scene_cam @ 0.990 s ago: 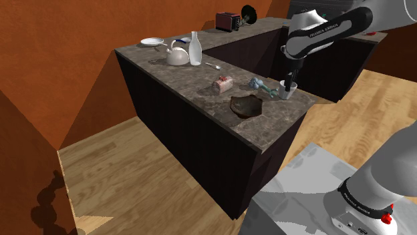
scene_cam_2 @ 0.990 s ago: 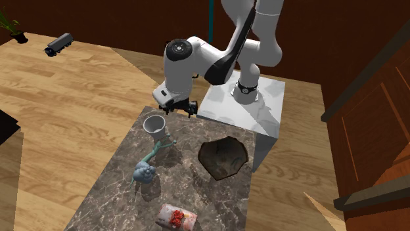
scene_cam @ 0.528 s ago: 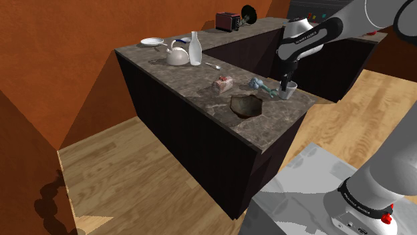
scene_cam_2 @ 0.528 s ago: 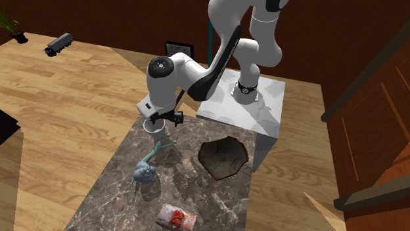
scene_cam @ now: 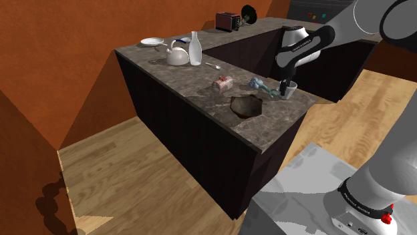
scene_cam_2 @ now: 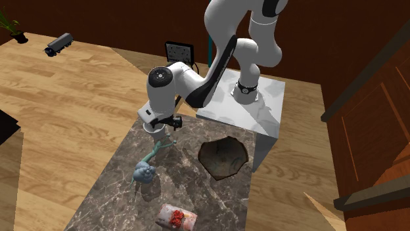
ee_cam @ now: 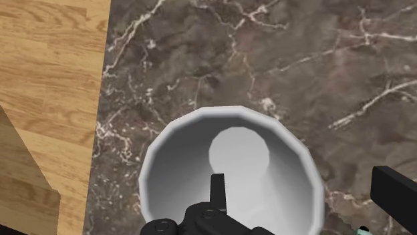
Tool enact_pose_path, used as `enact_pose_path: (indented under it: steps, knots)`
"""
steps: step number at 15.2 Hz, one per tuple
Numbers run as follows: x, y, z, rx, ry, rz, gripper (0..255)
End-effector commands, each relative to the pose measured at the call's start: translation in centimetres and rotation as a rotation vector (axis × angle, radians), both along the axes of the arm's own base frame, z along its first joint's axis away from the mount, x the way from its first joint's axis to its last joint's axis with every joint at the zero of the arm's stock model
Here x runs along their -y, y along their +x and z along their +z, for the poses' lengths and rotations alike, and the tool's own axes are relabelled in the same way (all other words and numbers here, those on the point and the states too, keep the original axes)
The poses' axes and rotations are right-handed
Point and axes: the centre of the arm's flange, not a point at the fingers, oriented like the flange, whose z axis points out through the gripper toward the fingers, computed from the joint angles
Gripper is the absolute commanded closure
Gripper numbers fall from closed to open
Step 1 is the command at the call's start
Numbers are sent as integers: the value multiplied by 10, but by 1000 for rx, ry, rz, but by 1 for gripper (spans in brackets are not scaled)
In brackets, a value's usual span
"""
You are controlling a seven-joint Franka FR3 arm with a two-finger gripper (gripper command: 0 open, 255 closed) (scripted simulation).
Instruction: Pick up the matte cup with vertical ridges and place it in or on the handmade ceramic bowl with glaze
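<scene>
White cup [ee_cam: 234, 153] by the marble counter's [ee_cam: 281, 60] edge, gripper [ee_cam: 304, 190] fingers apart, one inside its rim and one outside, dark bowl [scene_cam: 245, 106] near.

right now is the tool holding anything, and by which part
Nothing is held yet. The open tool straddles the wall of the white cup, one finger inside, one outside, neither touching it.

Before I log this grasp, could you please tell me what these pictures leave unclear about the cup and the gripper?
- Ridges on the cup: the wrist view looks into it, hiding its outer wall; too small in the shoulder view.
- Second exterior view: the arm covers most of the cup.
- Contact of the gripper with the cup: the wrist view's bottom edge cuts off the fingers and near rim.
</scene>
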Motion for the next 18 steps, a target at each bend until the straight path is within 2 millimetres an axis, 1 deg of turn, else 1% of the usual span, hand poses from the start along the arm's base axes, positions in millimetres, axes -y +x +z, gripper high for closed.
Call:
enact_pose_path:
  steps: [1,6,7,16,18]
  knots:
    - [0,0,-1,0,0,0,0]
    - [0,0,-1,0,0,0,0]
    - [0,0,-1,0,0,0,255]
    - [0,0,-1,0,0,0,255]
    - [0,0,10,0,0,0,255]
